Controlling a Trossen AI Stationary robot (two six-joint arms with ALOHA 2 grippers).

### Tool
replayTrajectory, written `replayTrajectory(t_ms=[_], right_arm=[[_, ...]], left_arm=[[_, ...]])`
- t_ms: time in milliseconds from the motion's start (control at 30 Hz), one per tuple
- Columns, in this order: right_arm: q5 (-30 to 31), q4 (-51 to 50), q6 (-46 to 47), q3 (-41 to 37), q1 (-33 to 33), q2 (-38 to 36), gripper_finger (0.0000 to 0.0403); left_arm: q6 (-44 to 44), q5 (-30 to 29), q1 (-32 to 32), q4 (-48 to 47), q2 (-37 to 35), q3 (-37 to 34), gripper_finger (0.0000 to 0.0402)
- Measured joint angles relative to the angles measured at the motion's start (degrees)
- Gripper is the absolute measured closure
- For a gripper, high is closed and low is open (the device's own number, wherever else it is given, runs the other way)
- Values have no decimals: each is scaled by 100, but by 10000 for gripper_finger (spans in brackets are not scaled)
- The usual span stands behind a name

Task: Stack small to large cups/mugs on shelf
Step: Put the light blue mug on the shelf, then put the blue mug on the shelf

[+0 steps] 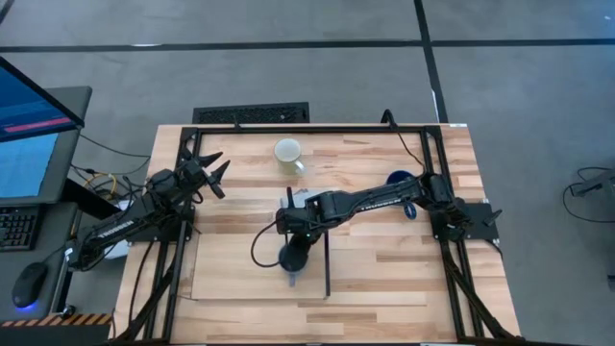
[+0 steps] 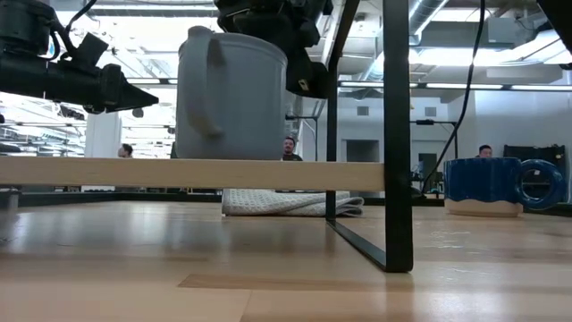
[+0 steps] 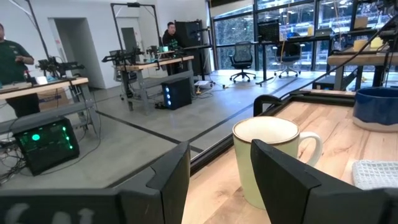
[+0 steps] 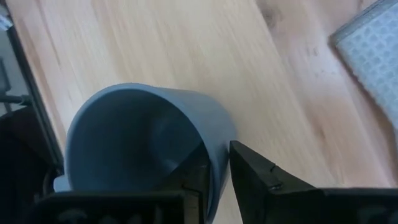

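- High view: the right gripper (image 1: 293, 252) holds the grey-blue mug (image 1: 294, 258) over the pale shelf (image 1: 221, 274); the cream mug (image 1: 288, 153) and navy mug (image 1: 401, 181) wait on the tabletop (image 1: 384, 259).
- Low view: the smooth cylindrical mug stands on the shelf.
- Left wrist view: the left gripper (image 3: 217, 180), fingers spread, faces the cream mug.
- Right wrist view: fingers pinch the mug's wall, likely to set it down upright.

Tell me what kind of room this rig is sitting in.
Likely a robotics lab or open workshop: other arm rigs on a workbench, office chairs at desks by big windows, and a computer monitor with keyboard beside the table.
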Motion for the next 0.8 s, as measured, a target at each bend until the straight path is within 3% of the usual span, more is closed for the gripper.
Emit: replayTrajectory(t_ms=[433, 800], right_arm=[[-31, 13, -3, 0, 0, 0, 312], [-25, 9, 88, 0, 0, 0, 234]], left_arm=[[4, 2, 0, 0, 0, 0, 239], [4, 6, 0, 0, 0, 0, 239]])
